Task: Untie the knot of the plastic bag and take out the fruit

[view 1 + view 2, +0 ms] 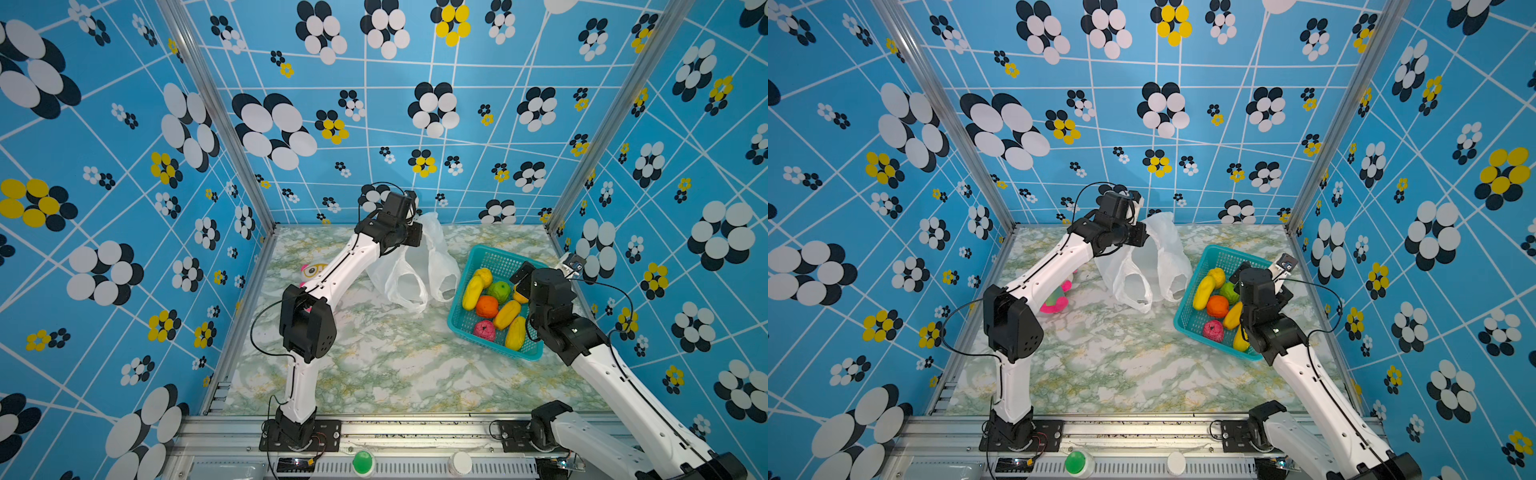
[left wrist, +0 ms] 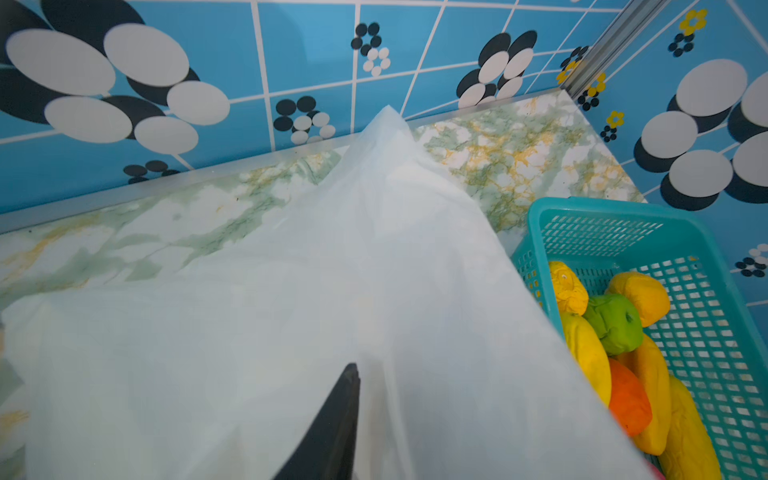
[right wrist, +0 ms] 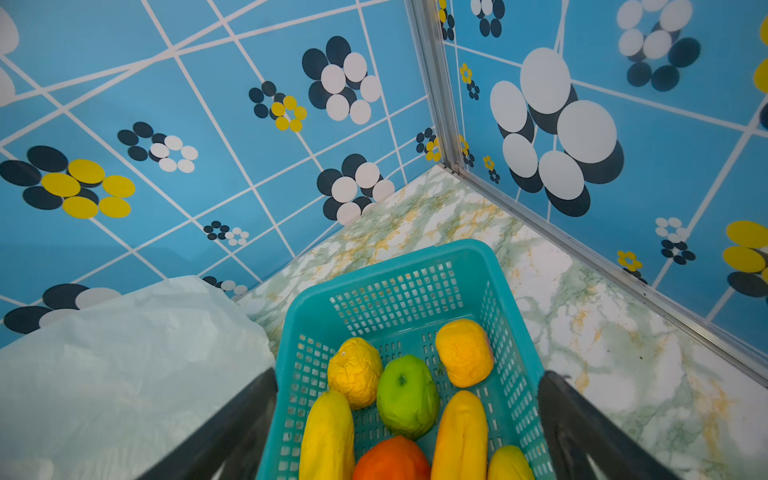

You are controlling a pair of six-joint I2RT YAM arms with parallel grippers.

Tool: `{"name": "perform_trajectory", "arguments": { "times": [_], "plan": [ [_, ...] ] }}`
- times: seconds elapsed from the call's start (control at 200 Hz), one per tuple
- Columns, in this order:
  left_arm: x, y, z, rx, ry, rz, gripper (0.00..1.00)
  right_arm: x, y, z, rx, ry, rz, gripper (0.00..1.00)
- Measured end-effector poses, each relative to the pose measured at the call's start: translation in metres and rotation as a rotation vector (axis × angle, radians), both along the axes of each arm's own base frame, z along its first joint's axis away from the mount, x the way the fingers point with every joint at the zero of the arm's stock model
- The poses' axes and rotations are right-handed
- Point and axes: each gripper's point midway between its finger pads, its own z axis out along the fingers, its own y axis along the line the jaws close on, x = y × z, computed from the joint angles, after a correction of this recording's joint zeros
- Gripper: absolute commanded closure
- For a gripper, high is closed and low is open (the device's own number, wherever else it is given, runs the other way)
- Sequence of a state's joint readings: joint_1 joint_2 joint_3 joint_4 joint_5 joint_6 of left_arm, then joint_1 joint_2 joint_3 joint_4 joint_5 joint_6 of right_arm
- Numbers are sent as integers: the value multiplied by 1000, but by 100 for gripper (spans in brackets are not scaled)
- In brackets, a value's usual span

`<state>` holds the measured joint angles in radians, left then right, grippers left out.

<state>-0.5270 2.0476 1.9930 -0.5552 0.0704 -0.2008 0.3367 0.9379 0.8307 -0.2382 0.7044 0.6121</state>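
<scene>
Apparently emptied, the plastic bag (image 1: 419, 270) drapes limp over the left end effector (image 1: 415, 237) at the back of the counter (image 1: 395, 365), handle loops (image 1: 415, 308) dangling open and no knot in sight; we cannot tell whether those jaws pinch the film, which hides them. Every fruit (image 1: 494, 307) we see lies in the teal basket (image 1: 482, 253), under the right end effector (image 3: 409, 376), jaws spread wide and empty. We judge the film light, slippery and tear-prone, best pinched at a handle strip.

Bag (image 2: 374, 257): thin translucent white plastic, crinkly, faint sheen. Basket (image 2: 602, 205): teal plastic lattice, semi-gloss. Fruit (image 3: 355, 372): matt, wrinkled skins. Table (image 1: 374, 365): smooth, glossy marble-print. Frame (image 1: 216, 112): brushed metal. My arms (image 1: 332, 270): smooth white shells, matt black joints.
</scene>
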Motion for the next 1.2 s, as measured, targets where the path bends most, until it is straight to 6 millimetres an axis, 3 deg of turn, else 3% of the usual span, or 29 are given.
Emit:
{"name": "perform_trajectory", "arguments": {
  "times": [0.07,0.165,0.31,0.44,0.625,0.72,0.79,0.9,1.029,1.089,1.199],
  "plan": [
    [-5,6,-21,50,36,8,12,0,0,1,1,-4,0,1],
    [-16,17,-46,126,76,11,0,0,0,2,2,-7,0,1],
    [-46,29,-70,224,131,-13,1,-3,-1,7,9,-24,0,1],
    [-73,41,-64,257,137,-40,1,-4,-1,11,11,-39,1,1],
    [-108,56,-29,228,92,-85,1,-3,-1,10,0,-31,5,1],
    [-103,65,-24,269,75,-43,1,-3,-1,9,-7,-25,9,1],
    [-89,73,-37,343,84,8,1,-3,-1,9,-10,-24,10,1],
    [-72,82,-83,506,117,56,1,-3,-1,9,-13,-22,12,1],
    [-81,77,-125,686,129,9,1,-3,-1,9,-13,-22,12,1],
    [-89,69,-127,725,113,-29,1,-3,-1,9,-13,-22,12,1],
    [-100,52,-115,733,49,-89,1,-3,-1,10,-12,-26,12,1]
  ]
}}
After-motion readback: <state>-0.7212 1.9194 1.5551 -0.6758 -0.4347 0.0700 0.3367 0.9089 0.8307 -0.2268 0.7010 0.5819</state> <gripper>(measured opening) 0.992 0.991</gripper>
